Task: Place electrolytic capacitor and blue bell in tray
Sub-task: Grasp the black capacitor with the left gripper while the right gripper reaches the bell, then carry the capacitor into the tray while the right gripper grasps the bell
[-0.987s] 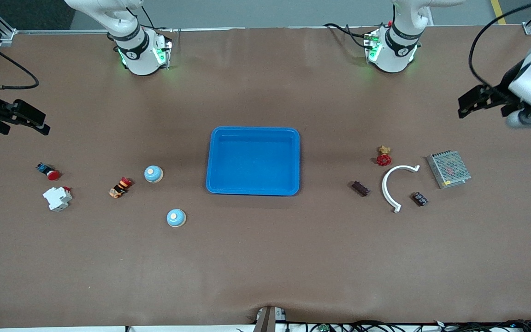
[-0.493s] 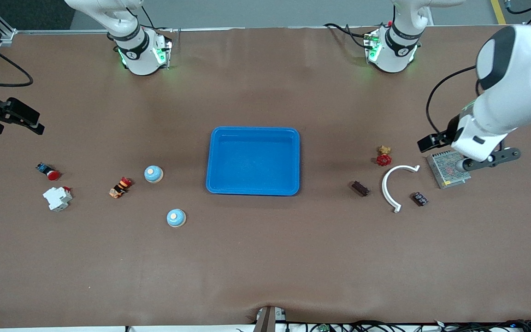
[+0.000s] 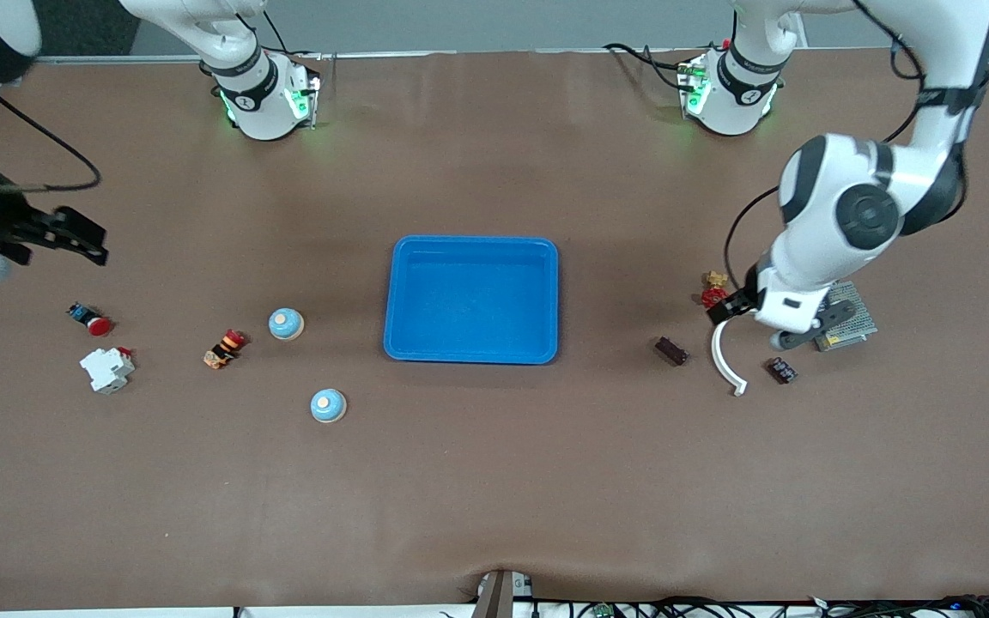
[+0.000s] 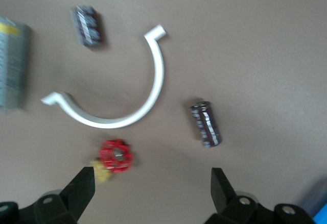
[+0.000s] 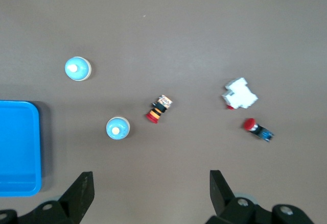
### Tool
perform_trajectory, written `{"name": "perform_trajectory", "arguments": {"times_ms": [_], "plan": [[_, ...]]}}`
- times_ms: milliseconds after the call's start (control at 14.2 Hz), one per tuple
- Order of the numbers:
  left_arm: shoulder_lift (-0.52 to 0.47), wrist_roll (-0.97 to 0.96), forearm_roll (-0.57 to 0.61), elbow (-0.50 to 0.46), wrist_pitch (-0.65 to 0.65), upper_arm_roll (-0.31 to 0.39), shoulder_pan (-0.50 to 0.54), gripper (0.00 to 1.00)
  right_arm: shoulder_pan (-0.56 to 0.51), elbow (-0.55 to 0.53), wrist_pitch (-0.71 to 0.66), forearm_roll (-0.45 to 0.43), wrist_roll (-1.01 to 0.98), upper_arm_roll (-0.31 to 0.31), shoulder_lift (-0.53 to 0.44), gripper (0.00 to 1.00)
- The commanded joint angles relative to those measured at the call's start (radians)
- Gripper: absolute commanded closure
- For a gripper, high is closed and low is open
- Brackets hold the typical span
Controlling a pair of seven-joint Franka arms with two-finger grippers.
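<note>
The bright-blue tray (image 3: 470, 249) lies mid-table with nothing in it. Two blue bells (image 3: 286, 324) (image 3: 328, 405) stand toward the right arm's end; the right wrist view shows both bells (image 5: 77, 69) (image 5: 118, 128) and the tray's edge (image 5: 18, 147). A dark electrolytic capacitor (image 3: 671, 350) (image 4: 206, 123) lies toward the left arm's end, and a shorter dark one (image 3: 781, 370) (image 4: 88, 25) lies past the white arc. My left gripper (image 3: 735, 307) (image 4: 152, 183) hangs open over the red valve and the arc. My right gripper (image 3: 78, 236) (image 5: 150, 183) hangs open above bare table.
Beside the capacitors lie a white curved bracket (image 3: 722, 356), a red valve handle (image 3: 715, 296) and a grey metal power supply (image 3: 857, 324), partly under the left arm. Near the bells lie an orange-black part (image 3: 224, 348), a white breaker (image 3: 106, 369) and a red push-button (image 3: 91, 319).
The left arm has swung in from the table's end and now hangs over the valve and bracket. The right gripper shifted only slightly. Both stayed open.
</note>
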Motion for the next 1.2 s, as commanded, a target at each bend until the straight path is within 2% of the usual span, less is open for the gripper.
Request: {"name": "perform_trajectory", "arguments": {"times_ms": [0, 141, 423, 634, 705, 775, 916, 1128], "plan": [[0.109, -0.106, 0.0, 0.015, 0.109, -0.006, -0.016, 0.0, 0.061, -0.164, 0.16, -0.021, 0.098, -0.001, -0.002, 0.0], [0.164, -0.178, 0.0, 0.017, 0.187, -0.006, -0.036, 0.07, 0.093, -0.2, 0.232, -0.021, 0.181, -0.001, 0.043, 0.0], [0.256, -0.257, 0.001, 0.026, 0.299, -0.005, -0.044, 0.32, 0.164, -0.202, 0.349, -0.021, 0.318, -0.001, 0.155, 0.0], [0.296, -0.303, 0.006, 0.041, 0.352, -0.005, -0.047, 0.39, 0.175, -0.196, 0.461, -0.021, 0.358, -0.001, 0.241, 0.0], [0.307, -0.306, 0.006, 0.054, 0.352, -0.005, -0.049, 0.45, 0.176, -0.193, 0.487, -0.019, 0.364, -0.001, 0.264, 0.0], [0.312, -0.306, 0.006, 0.057, 0.35, -0.005, -0.05, 0.56, 0.175, -0.183, 0.507, -0.018, 0.369, 0.001, 0.282, 0.0], [0.31, -0.306, 0.008, 0.061, 0.35, -0.003, -0.061, 1.0, 0.178, -0.139, 0.541, 0.025, 0.37, 0.001, 0.351, 0.0], [0.254, -0.313, 0.008, 0.061, 0.314, -0.005, -0.088, 1.0, 0.192, -0.091, 0.605, 0.102, 0.37, -0.001, 0.455, 0.0]]}}
